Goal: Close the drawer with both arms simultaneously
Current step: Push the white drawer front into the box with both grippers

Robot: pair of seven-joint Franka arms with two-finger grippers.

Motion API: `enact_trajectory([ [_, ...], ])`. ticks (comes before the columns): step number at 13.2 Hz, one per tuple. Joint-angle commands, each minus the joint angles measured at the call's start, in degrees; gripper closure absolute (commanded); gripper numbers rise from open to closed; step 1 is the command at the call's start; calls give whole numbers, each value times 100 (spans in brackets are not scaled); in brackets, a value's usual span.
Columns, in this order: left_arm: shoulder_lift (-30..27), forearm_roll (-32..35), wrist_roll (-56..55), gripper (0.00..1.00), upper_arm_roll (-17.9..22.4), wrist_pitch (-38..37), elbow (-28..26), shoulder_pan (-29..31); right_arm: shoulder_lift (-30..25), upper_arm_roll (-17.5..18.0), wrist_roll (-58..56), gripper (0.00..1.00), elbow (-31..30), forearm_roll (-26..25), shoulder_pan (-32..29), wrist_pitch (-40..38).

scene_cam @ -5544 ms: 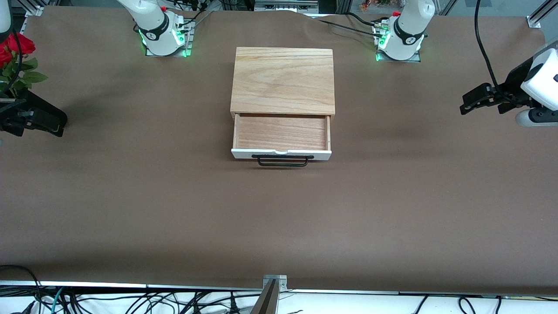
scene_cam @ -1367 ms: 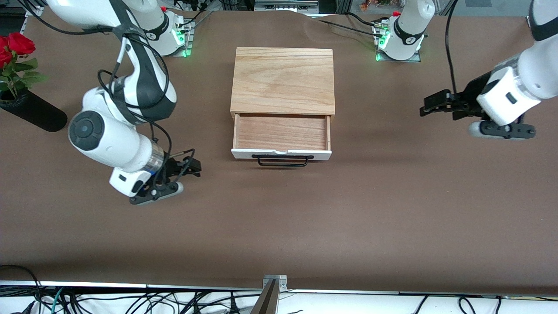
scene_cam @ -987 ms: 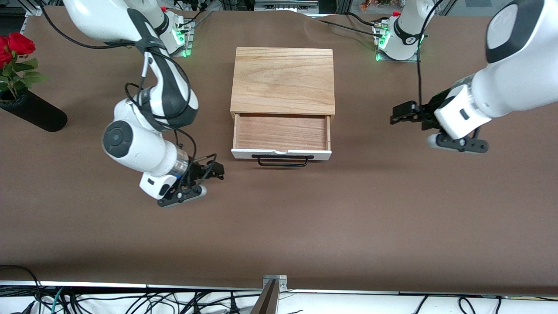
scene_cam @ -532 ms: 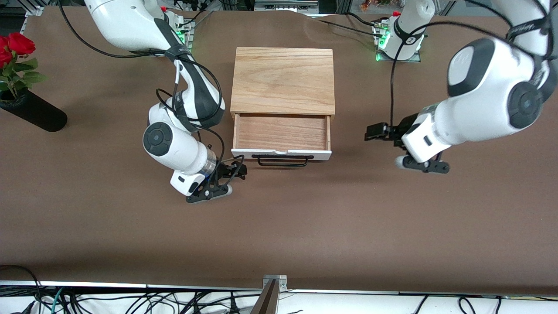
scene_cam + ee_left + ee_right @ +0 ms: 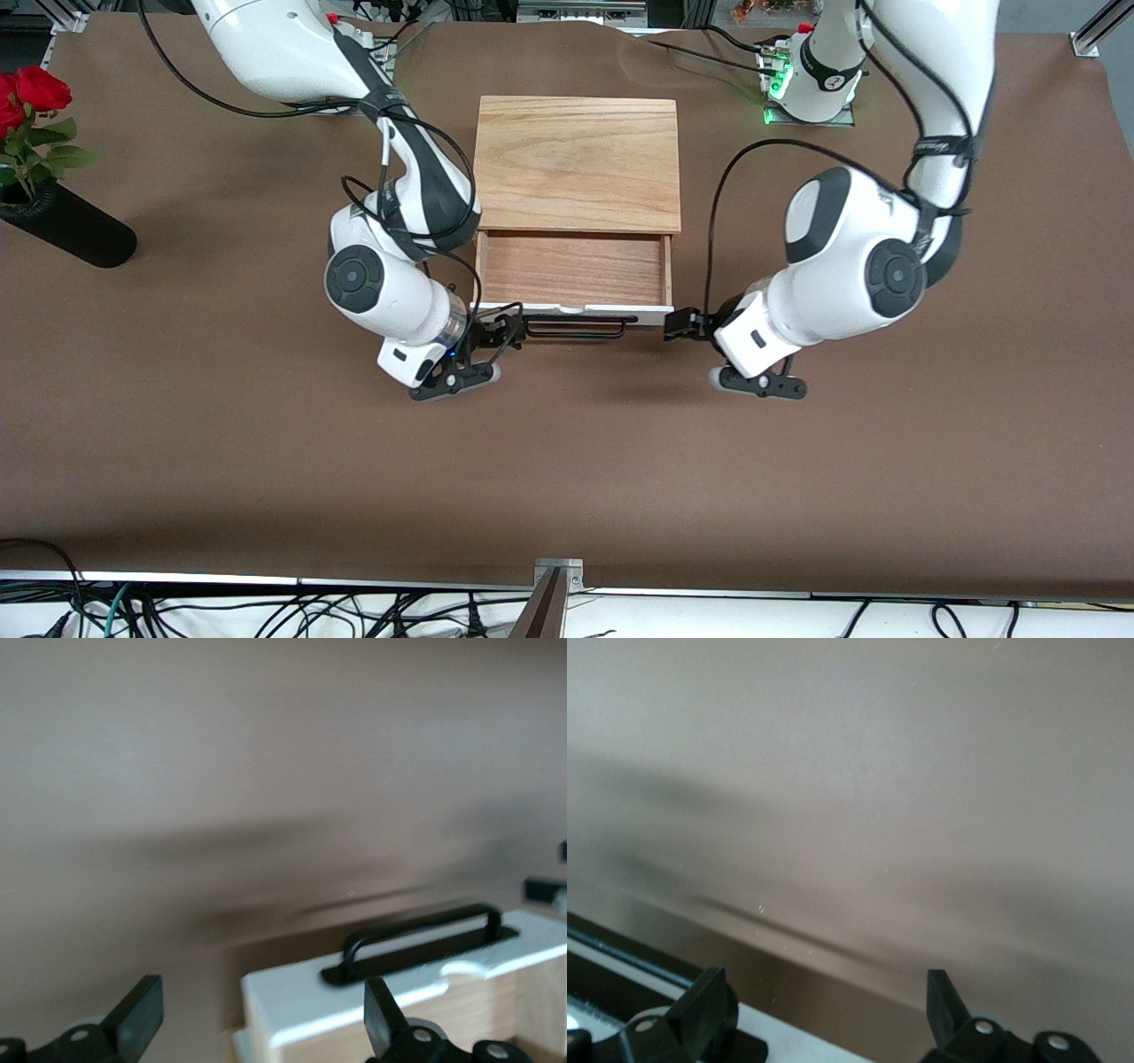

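Observation:
The drawer stands pulled out of the oak-coloured box, its white front panel and black bar handle toward the front camera. My right gripper is open, low at the front panel's corner toward the right arm's end, beside the handle. My left gripper is open at the panel's corner toward the left arm's end. In the left wrist view the open gripper straddles the panel's corner, with the handle in sight. In the right wrist view the open gripper has the white panel beside one finger.
A black vase with red roses lies at the right arm's end of the brown table. The green-lit arm bases stand beside the box's back. Cables run along the table edge nearest the front camera.
Both arms have swung in from the table's ends and lowered to the drawer's front corners. The drawer has not moved and stays open.

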Motion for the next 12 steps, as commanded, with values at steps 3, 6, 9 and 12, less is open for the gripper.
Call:
enact_trajectory([
  [3, 378, -244, -34, 0, 51, 268, 104, -299, -61, -8, 40, 0, 9, 225, 24, -656],
  [6, 439, -270, -43, 0, -2, 216, 68, -326, -105, -8, 40, 0, 17, 367, 24, -1008],
  [9, 440, -270, -69, 0, -177, 6, -72, -326, -106, -8, 40, 0, 17, 367, 33, -1203],
  [12, 440, -261, -331, 0, -239, -425, -81, -326, -97, 19, 40, 0, 17, 367, 59, -1220],
])
